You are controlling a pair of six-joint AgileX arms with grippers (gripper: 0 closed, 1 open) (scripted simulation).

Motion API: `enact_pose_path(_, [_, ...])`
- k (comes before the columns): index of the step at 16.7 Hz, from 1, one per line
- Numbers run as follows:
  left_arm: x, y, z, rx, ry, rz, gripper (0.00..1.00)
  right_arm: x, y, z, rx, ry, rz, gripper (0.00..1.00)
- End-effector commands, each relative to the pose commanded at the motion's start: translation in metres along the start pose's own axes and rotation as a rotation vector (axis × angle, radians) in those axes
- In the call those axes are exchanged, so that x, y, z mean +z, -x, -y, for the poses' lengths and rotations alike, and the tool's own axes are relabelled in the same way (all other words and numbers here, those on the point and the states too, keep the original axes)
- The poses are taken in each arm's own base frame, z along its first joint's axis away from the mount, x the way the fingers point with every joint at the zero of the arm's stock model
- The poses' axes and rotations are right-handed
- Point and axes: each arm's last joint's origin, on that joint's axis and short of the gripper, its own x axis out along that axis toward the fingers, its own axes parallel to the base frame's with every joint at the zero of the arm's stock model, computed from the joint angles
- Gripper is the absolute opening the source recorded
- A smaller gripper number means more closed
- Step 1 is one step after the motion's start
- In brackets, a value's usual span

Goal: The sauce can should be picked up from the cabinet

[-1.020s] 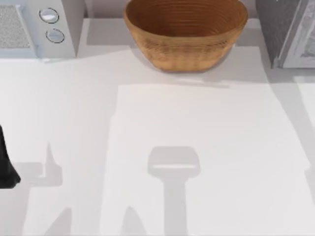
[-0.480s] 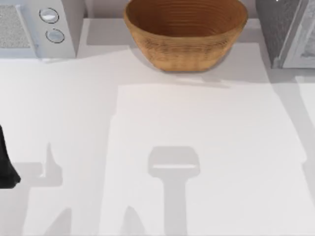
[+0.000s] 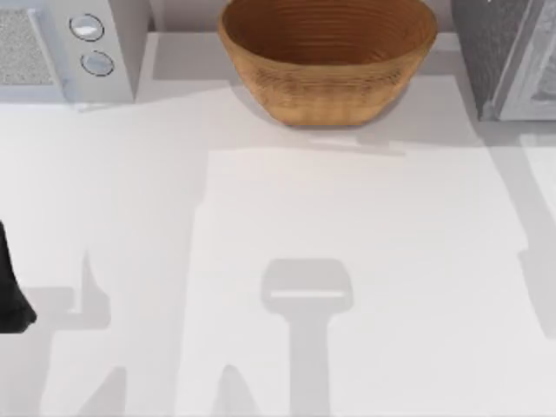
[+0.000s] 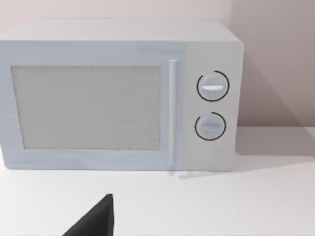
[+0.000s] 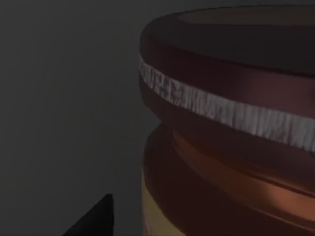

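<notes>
The sauce can (image 5: 231, 132) stands very close in the right wrist view, in a dark enclosed space: dark maroon top, pale scuffed band, red-brown body, tan label low down. A dark part of my right gripper (image 5: 93, 219) shows beside it, and contact cannot be made out. The cabinet (image 3: 491, 52), dark grey and speckled with a pale framed panel, stands at the table's far right corner in the top view. My left gripper (image 3: 13, 295) is parked at the table's left edge.
A brown woven basket (image 3: 328, 61) stands at the back centre. At the back left is a white appliance with two round knobs (image 3: 61, 48), which the left wrist view faces head-on (image 4: 118, 98). The white tabletop (image 3: 347, 226) carries only shadows.
The arm's shadow at the table's right edge has crept leftward and toward the back. The left arm has not moved.
</notes>
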Motion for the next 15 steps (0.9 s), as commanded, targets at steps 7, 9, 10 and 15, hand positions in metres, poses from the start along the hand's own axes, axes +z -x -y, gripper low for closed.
enact_pose_path(7, [0.0, 0.0, 0.0, 0.0, 0.0, 0.0, 1.0, -0.0005, -0.0036, 0.0002, 0.0, 0.0, 0.0, 0.85])
enact_pose_path(9, [0.0, 0.0, 0.0, 0.0, 0.0, 0.0, 1.0, -0.0005, -0.0036, 0.0002, 0.0, 0.0, 0.0, 0.7])
enact_pose_path(10, [0.0, 0.0, 0.0, 0.0, 0.0, 0.0, 1.0, -0.0005, -0.0036, 0.0002, 0.0, 0.0, 0.0, 0.62])
enact_pose_path(15, [0.0, 0.0, 0.0, 0.0, 0.0, 0.0, 1.0, -0.0005, -0.0036, 0.0002, 0.0, 0.0, 0.0, 0.25])
